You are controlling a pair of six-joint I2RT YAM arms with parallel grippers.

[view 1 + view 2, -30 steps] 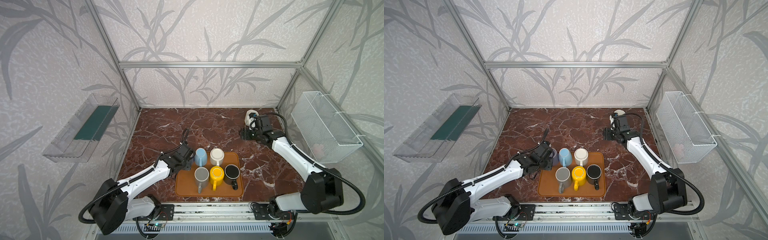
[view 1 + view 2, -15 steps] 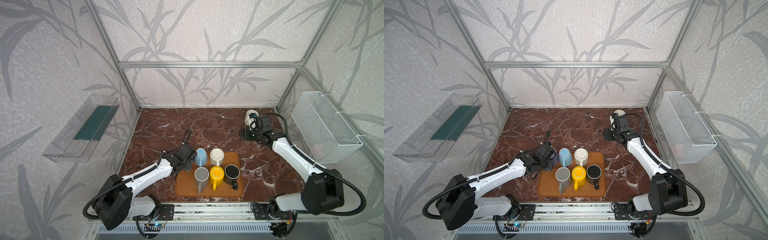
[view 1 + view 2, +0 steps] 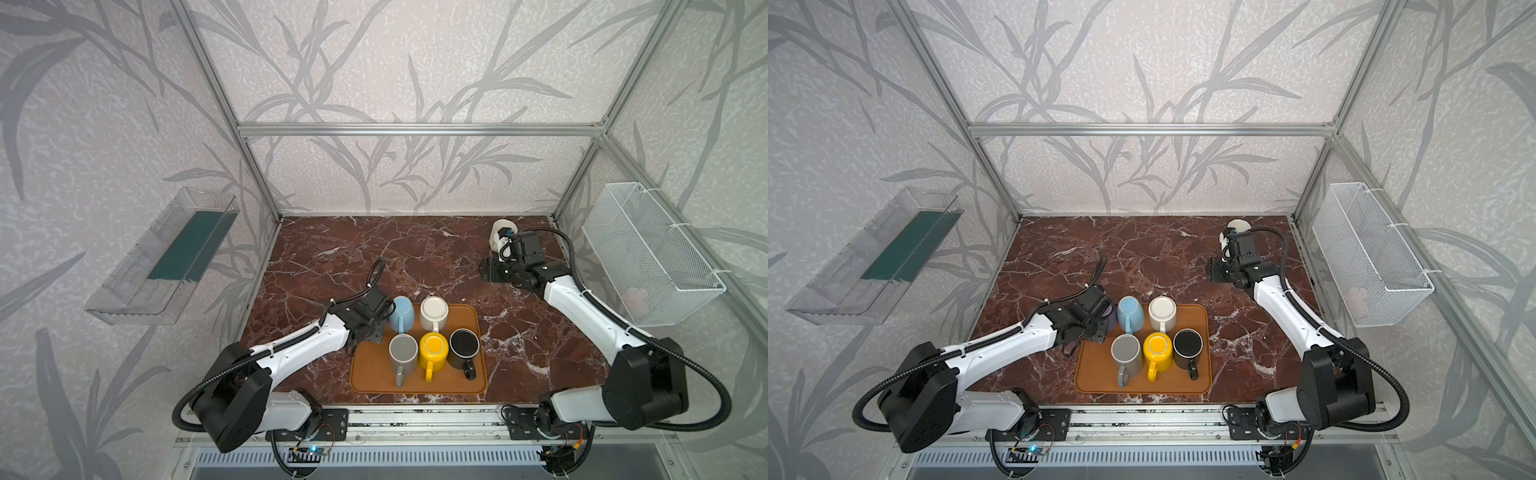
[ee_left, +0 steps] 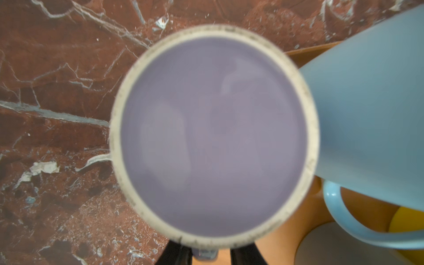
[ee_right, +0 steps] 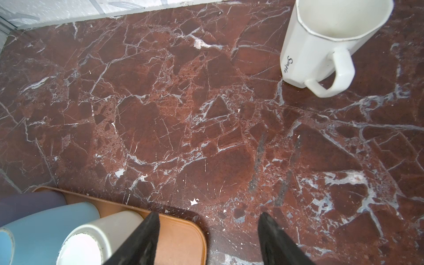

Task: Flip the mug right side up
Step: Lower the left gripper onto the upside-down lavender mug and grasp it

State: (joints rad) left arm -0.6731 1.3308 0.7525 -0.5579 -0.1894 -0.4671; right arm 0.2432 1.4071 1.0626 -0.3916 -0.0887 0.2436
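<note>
Left wrist view: the purple mug (image 4: 213,137) stands base up at the rear left corner of the tray (image 4: 282,243), just beside the blue mug (image 4: 371,114). Whether it rests on tray or bench (image 4: 57,91) cannot be told. The left claw (image 4: 210,247) points down at a tilt. Its two fingers (image 4: 177,254) sit close on either side of the purple handle (image 4: 205,253); whether they press it cannot be told.

In both top views the left arm (image 3: 299,345) lies low, reaching from the front rail inward to that corner. The right arm (image 3: 582,307) rises from the front right base toward the rear right, wrist bent inward. The right claw (image 5: 208,216) hangs above bare bench, fingers apart with nothing between them, near the upright white mug (image 5: 321,46).

Count:
- Seven mugs: purple, blue, cream (image 3: 434,311), grey (image 3: 403,349), yellow (image 3: 434,349), black (image 3: 464,345), white.
- One tray.
- Two arms.
- One wire basket (image 3: 648,257) and one clear bin (image 3: 166,257), each on a side wall.
</note>
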